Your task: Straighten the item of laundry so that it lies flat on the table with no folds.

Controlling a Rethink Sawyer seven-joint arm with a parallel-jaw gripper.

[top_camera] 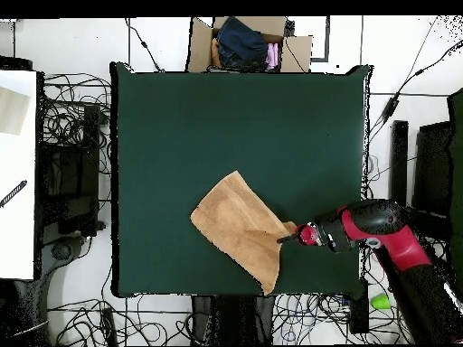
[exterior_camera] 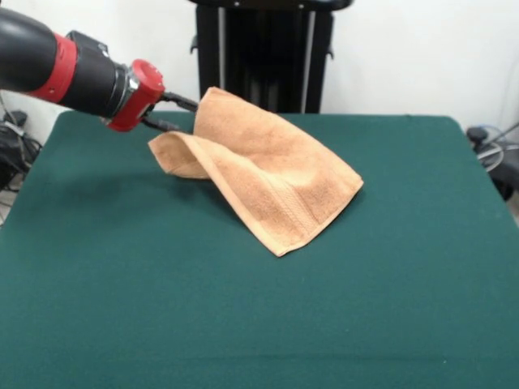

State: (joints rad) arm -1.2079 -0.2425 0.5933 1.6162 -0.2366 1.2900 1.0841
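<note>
Towel (exterior_camera: 268, 174) hangs lifted at one edge, pinched in the gripper (exterior_camera: 188, 113) to draw out its fold; the far corner rests on the worktop (exterior_camera: 122, 308).

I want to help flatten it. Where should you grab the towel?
Probably the towel's raised far corner, from the side, where the gripper already pinches it. That corner stands off the table, easy to catch, and pulling it outward should open the fold.
</note>
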